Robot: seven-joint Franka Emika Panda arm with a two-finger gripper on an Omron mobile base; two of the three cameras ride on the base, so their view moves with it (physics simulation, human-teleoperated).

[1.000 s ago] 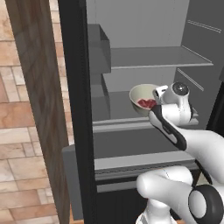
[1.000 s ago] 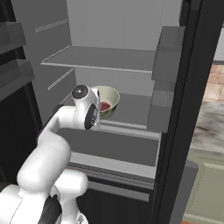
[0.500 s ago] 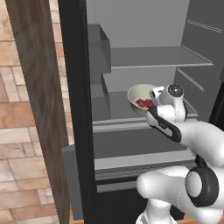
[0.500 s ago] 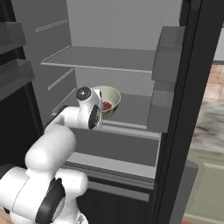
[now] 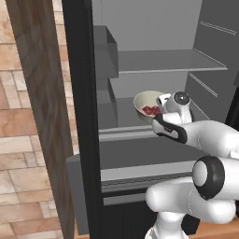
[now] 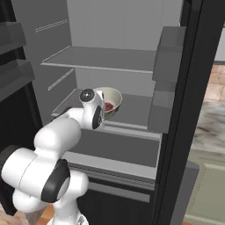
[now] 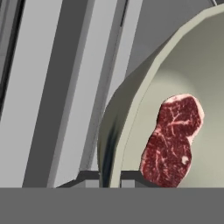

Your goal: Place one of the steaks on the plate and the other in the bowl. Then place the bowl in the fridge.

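Hand [image 7: 110, 177] closed on the near rim of the bowl [image 7: 131, 113], one fingertip on either side of the wall. Bowl [image 5: 148, 103] is held tilted inside the open fridge [image 5: 154, 60], just above the middle shelf [image 6: 132, 110], toward its front edge. One dark reddish-brown steak [image 7: 171, 139] lies flat on the bowl's inner floor. Upper shelf [image 5: 163, 60] is above. Arm reaches in from below the shelf edge.

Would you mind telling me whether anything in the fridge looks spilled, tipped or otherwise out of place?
Only the bowl is tipped. The bowl is held tilted just above a fridge shelf with the steak lying flat inside it, and no spill shows. The gripper is shut on the bowl's rim.
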